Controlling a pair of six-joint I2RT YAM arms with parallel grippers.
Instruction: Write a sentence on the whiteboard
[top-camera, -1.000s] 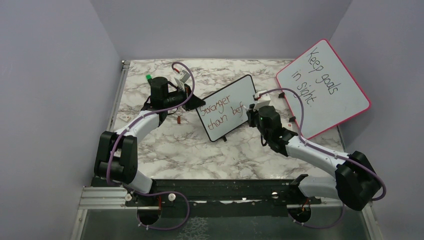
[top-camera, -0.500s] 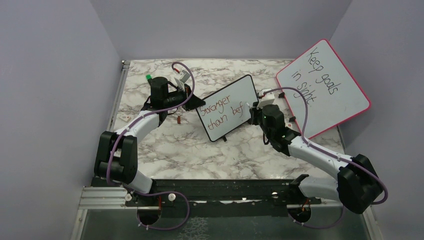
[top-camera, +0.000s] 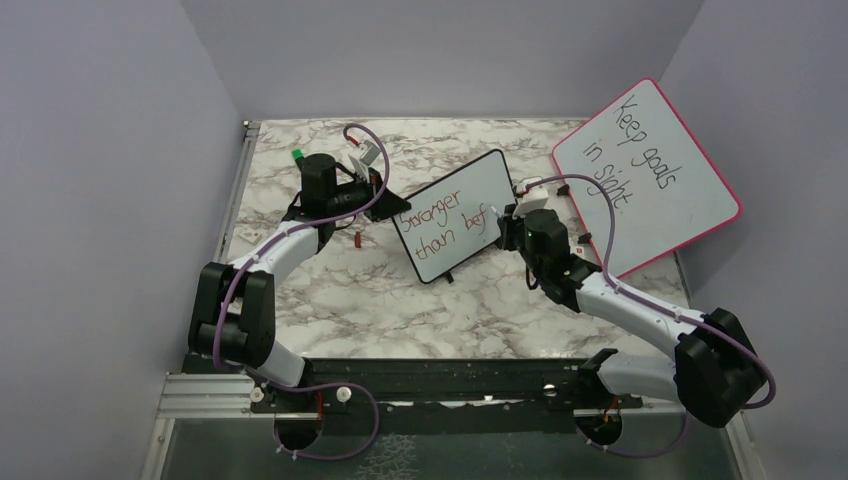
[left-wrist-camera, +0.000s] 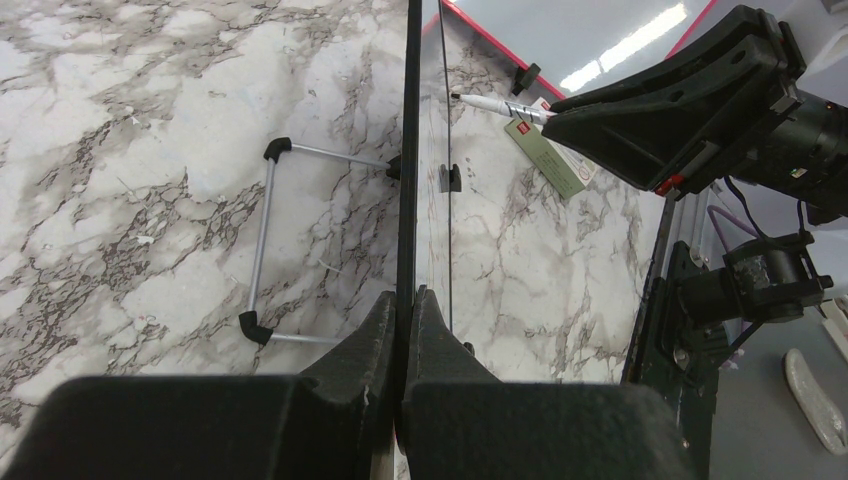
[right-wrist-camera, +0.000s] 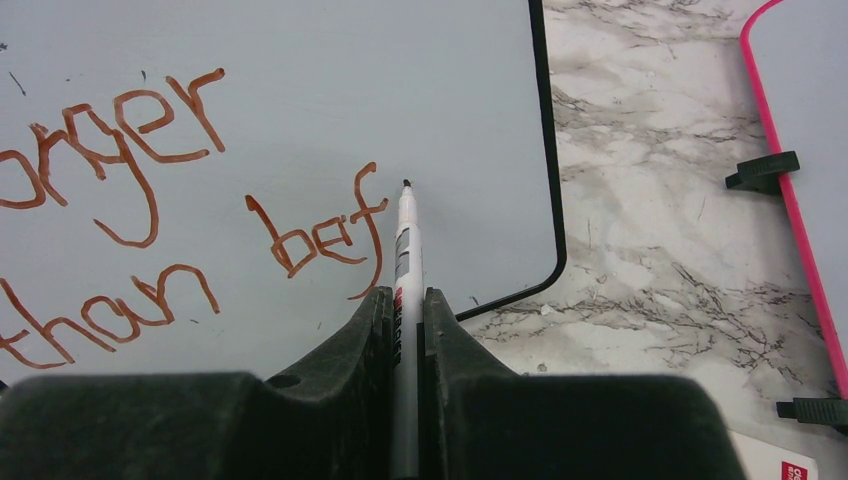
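Note:
The small black-framed whiteboard (top-camera: 455, 215) stands tilted on the marble table; it also shows in the right wrist view (right-wrist-camera: 300, 120) and edge-on in the left wrist view (left-wrist-camera: 408, 150). The reddish-brown sentence (top-camera: 440, 222) reads "Stronger" over "than bef" (right-wrist-camera: 318, 238). My left gripper (left-wrist-camera: 405, 300) is shut on the board's left edge (top-camera: 385, 200). My right gripper (right-wrist-camera: 405, 300) is shut on a white marker (right-wrist-camera: 405, 250), its tip at the board just right of the "f". The right gripper (top-camera: 505, 222) is at the board's right side.
A larger pink-framed board (top-camera: 645, 170) with black writing "Keep goals in sight" leans at the back right. A small reddish marker cap (top-camera: 359, 238) lies on the table (top-camera: 340, 300) under the left arm. Purple walls enclose the table on three sides.
My right gripper has barely moved, keeping the marker tip at the surface after "bef". The left arm and the board have not moved.

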